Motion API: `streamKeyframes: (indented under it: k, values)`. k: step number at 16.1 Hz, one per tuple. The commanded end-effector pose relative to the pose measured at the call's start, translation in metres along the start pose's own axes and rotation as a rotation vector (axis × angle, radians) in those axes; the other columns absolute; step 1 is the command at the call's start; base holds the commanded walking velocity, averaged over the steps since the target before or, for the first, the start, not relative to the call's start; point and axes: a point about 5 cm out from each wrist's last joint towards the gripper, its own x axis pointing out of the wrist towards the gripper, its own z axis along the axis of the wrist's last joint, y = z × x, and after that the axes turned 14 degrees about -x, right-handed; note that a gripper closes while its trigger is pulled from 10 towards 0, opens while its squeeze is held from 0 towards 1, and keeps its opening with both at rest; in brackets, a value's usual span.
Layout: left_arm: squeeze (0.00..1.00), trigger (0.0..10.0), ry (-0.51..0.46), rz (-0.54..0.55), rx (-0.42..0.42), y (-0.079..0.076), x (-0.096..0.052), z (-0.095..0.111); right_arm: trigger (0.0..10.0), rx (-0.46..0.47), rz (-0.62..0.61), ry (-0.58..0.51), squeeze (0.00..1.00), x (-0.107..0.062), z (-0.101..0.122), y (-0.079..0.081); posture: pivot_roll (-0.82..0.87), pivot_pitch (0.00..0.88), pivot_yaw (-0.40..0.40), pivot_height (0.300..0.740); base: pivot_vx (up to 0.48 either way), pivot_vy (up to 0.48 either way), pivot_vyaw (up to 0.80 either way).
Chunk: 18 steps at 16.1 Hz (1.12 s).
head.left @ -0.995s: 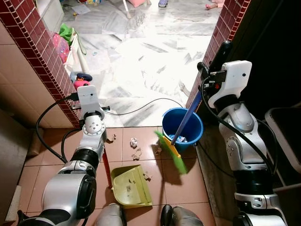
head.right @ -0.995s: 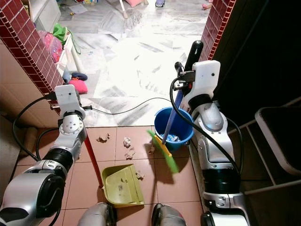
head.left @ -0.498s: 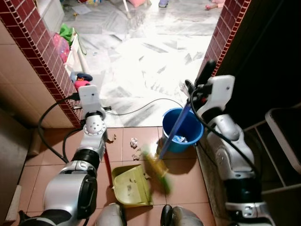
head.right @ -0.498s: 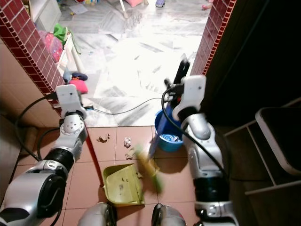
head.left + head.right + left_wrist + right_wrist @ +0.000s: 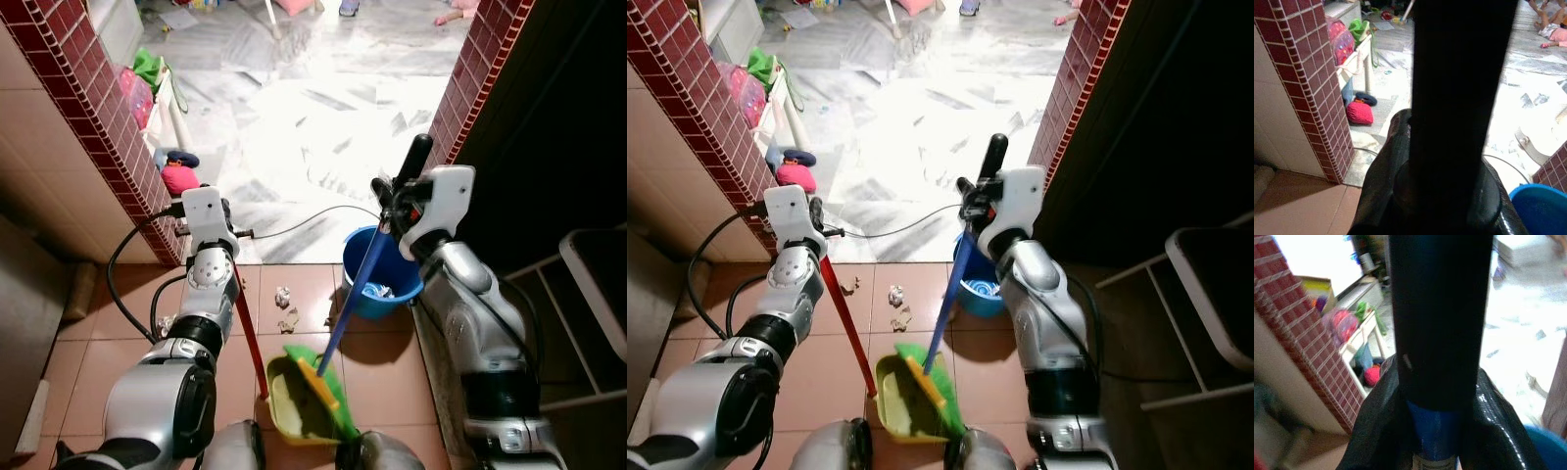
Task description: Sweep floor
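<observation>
My right gripper (image 5: 394, 196) is shut on the black top grip of a broom. Its blue pole (image 5: 351, 294) slants down toward me, and the green bristle head (image 5: 328, 392) rests inside the yellow-green dustpan (image 5: 286, 403) between my feet. My left gripper (image 5: 815, 221) is shut on the dustpan's long red handle (image 5: 846, 328), which leans from the brick pillar down to the pan. Crumpled paper scraps (image 5: 283, 294) lie on the brown tiles just beyond the pan. In the right wrist view the blue pole (image 5: 1436, 435) runs between the fingers.
A blue bucket (image 5: 404, 291) with some rubbish in it stands right of the broom pole. A black cable (image 5: 294, 223) crosses the doorway threshold. Red brick pillars (image 5: 108, 147) flank the opening to the white marble floor (image 5: 294, 108). Toys and a pink bag (image 5: 137, 93) sit at the left; a dark chair (image 5: 598, 294) at the right.
The broom head swept from beside the bucket toward me and now lies in the dustpan. My right arm came in and down with it. The view shifted slightly.
</observation>
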Motion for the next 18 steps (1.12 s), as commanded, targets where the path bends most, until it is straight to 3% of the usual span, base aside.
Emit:
streamKeyframes:
  k: [1, 5, 8, 10, 13, 15, 18]
  values:
    - [0.0, 10.0, 0.054, 0.013, -0.053, 0.001, -0.002, -0.009, 10.0, 0.142, 0.053, -0.151, 0.0, 0.01, 0.046, 0.007, -0.15, 0.085, 0.004, 0.74, 0.0, 0.0, 0.0]
    - [0.0, 10.0, 0.059, 0.026, -0.074, 0.005, -0.002, -0.009, 10.0, 0.101, 0.069, -0.218, 0.0, 0.015, 0.068, 0.002, -0.15, 0.081, 0.002, 0.74, 0.0, 0.0, 0.0]
    - [0.0, 10.0, 0.055, 0.021, -0.097, 0.005, -0.001, -0.006, 10.0, -0.15, 0.011, -0.322, 0.0, 0.012, 0.086, -0.011, -0.15, 0.08, 0.007, 0.74, 0.0, 0.0, 0.0]
    - [0.0, 10.0, 0.049, 0.015, -0.104, 0.005, 0.001, -0.004, 10.0, -0.192, -0.017, -0.354, 0.0, 0.01, 0.094, -0.017, -0.15, 0.078, 0.007, 0.74, 0.0, 0.0, 0.0]
    - [0.0, 10.0, 0.023, 0.003, -0.106, 0.006, 0.003, 0.002, 10.0, -0.289, -0.035, -0.386, 0.0, 0.008, 0.095, -0.02, -0.14, 0.071, 0.001, 0.74, 0.0, 0.0, 0.0]
    - [0.0, 10.0, 0.007, 0.003, -0.084, 0.009, 0.003, 0.004, 10.0, -0.306, -0.045, -0.411, 0.0, 0.007, 0.099, -0.019, -0.14, 0.068, 0.002, 0.74, 0.0, 0.0, 0.0]
    - [0.0, 10.0, -0.07, 0.019, -0.069, 0.019, 0.007, 0.02, 10.0, -0.317, -0.028, -0.363, 0.0, 0.004, 0.087, -0.017, -0.14, 0.064, 0.0, 0.74, 0.0, 0.0, 0.0]
